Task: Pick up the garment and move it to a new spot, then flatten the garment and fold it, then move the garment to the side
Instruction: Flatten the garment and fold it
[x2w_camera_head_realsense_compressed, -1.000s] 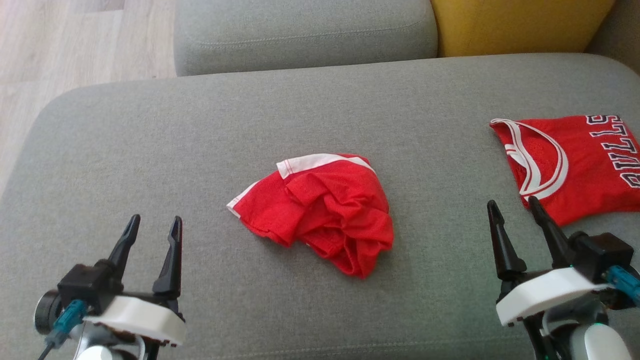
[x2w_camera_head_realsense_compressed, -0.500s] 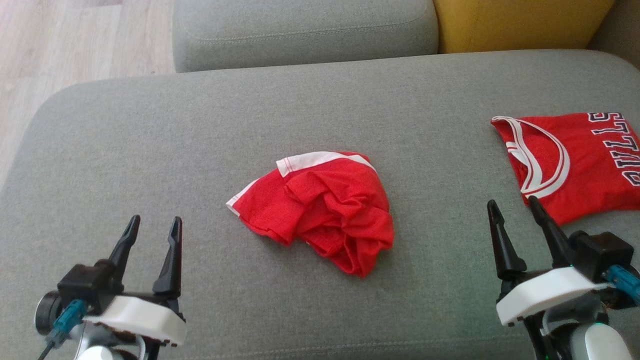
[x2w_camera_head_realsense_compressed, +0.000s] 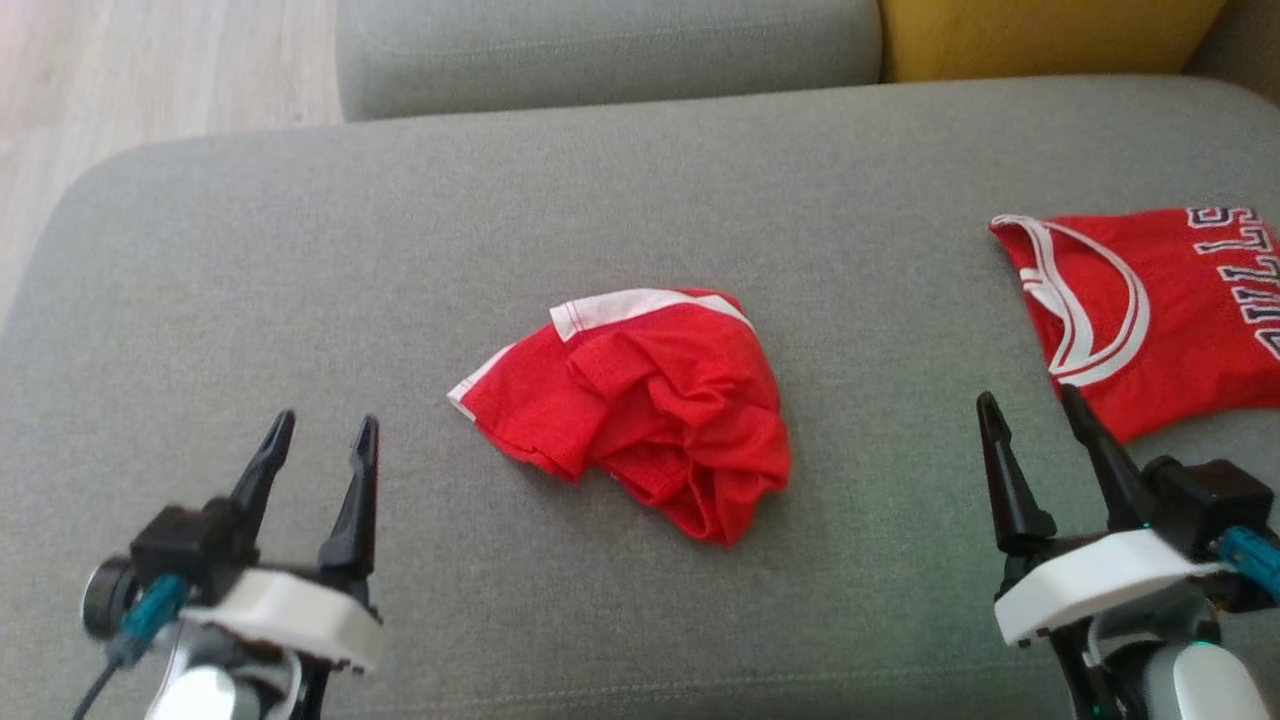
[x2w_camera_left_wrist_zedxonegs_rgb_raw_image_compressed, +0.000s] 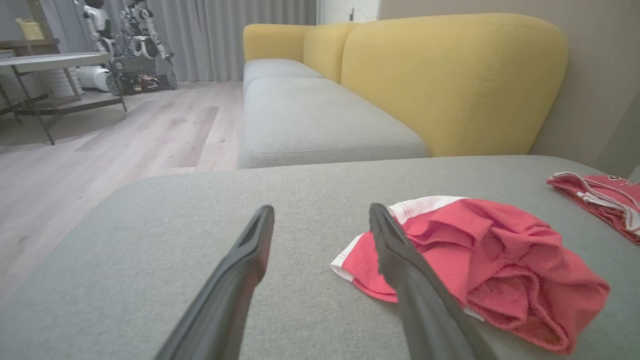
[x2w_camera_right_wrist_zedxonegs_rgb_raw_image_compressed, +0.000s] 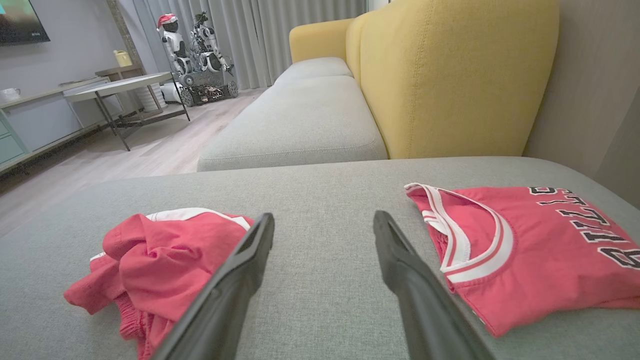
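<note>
**Pre-grasp, nothing held**

Left dark two-finger gripper (x2w_camera_head_realsense_compressed: 327, 420): spread, empty. Crumpled red mesh garment (x2w_camera_head_realsense_compressed: 640, 400), white-trimmed: lies mid grey fabric cushion (x2w_camera_head_realsense_compressed: 300, 250), forward-right of it, long axis roughly crosswise, left arm nearer. Right dark two-finger gripper (x2w_camera_head_realsense_compressed: 1028, 395): spread, empty.

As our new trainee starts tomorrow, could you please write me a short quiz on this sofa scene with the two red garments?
1. True or false: the left gripper is holding the crumpled red garment.
2. Which is nearest the folded red jersey? A: the left gripper. B: the right gripper. C: the wooden floor.
3. What colour is the trim on the crumpled red garment?
Key: 1 false, both grippers stand open and empty above the grey seat; 2 B; 3 white.
</note>
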